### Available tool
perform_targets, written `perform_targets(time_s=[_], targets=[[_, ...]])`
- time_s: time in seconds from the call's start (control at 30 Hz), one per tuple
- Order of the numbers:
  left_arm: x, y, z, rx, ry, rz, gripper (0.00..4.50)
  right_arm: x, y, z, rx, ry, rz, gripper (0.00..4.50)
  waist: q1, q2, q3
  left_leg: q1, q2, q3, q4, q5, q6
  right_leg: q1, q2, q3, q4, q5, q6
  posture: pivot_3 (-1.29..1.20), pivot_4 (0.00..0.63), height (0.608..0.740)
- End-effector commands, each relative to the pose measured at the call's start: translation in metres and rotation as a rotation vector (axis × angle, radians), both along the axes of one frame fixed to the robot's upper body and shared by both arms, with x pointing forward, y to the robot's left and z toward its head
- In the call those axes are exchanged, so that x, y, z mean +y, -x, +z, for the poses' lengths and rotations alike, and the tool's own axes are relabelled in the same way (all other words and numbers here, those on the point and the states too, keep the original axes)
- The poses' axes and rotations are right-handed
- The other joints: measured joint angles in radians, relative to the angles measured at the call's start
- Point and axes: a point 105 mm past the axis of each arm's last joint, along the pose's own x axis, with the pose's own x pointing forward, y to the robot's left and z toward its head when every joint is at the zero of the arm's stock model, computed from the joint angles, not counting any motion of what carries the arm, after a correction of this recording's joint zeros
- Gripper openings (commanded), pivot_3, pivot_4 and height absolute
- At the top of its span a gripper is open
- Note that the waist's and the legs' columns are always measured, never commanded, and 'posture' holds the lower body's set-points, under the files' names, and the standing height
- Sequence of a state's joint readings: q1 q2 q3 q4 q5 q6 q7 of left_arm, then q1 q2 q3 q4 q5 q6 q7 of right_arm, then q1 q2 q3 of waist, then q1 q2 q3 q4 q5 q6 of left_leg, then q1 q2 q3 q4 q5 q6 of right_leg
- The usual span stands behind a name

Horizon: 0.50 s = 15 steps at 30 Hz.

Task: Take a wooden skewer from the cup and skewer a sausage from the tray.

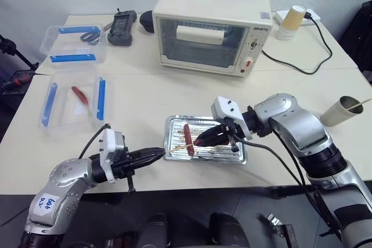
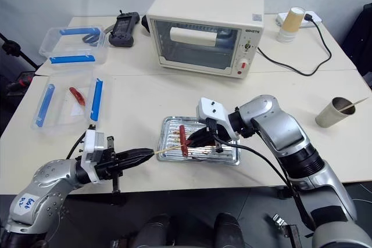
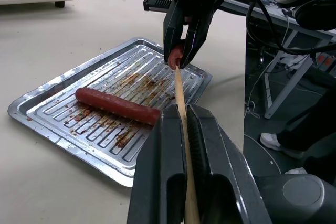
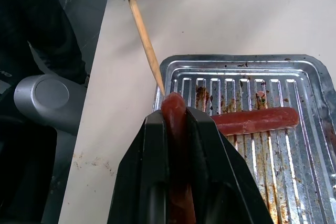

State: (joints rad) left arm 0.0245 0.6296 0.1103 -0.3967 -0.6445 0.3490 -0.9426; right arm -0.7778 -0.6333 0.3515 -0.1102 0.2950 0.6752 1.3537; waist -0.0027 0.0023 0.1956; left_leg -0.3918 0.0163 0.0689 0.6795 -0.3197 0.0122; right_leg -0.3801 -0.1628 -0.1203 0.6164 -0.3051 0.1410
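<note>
- Cream-white and broad, the table [image 1: 151, 94] carries everything we see; a seam runs across it behind the tray.
- Cream again, the toaster oven [image 1: 213, 29] stands at the far middle of the table, its glass door facing us; a black cable runs from its right side toward a power strip.
- Clear plastic, two boxes with blue clips lie at our left; the nearer box [image 1: 72, 101] holds a small bright-red piece [image 1: 79, 95]; the farther box [image 1: 73, 43] sits behind it.
- Shiny metal, the tray [image 1: 205, 139] lies near the front edge, between our two arms; its ridged bottom is streaked with brown grease.
- Our right gripper [image 4: 176, 121] reaches over the tray, jaws narrowed on the sausage [image 4: 174, 109], which it holds lifted with one end poking out toward our left arm.
- Our left gripper [image 3: 181, 111] sits level just off the tray's left rim, jaws pinched tight on the wooden skewer [image 3: 180, 88]; the skewer's tip meets the end of the held sausage, though we cannot tell if it has gone in.
- A second sausage [image 3: 116, 105] lies flat on the tray's ridges, apart from both grippers.
- The grey-olive cup [image 1: 342, 111] stands well off to our right, one more stick [image 1: 360, 104] leaning out of it.
- A tan-and-white cup [image 1: 292, 20] stands far right, beside the oven.
</note>
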Motion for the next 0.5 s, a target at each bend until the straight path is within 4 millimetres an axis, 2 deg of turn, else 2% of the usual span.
perform_targets(time_s=[0.03,0.5], targets=[[-0.0044,0.0037,0.0050,-0.021,0.003,-0.029,0.00,0.0012,0.0018,0.0055,-0.027,0.000,0.023,0.38,0.000,0.000,0.000,0.000,0.000,0.000,0.000,0.000,0.000,0.000,0.000,0.000,0.000,0.000,0.000,0.00,0.150,0.740],[-0.0056,-0.0007,0.0061,-0.032,0.014,-0.017,0.00,0.0041,0.0064,0.0030,-0.015,0.004,0.043,0.38,0.000,0.000,0.000,0.000,0.000,0.000,0.000,0.000,0.000,0.000,0.000,0.000,0.000,0.000,0.000,0.00,0.150,0.740]])
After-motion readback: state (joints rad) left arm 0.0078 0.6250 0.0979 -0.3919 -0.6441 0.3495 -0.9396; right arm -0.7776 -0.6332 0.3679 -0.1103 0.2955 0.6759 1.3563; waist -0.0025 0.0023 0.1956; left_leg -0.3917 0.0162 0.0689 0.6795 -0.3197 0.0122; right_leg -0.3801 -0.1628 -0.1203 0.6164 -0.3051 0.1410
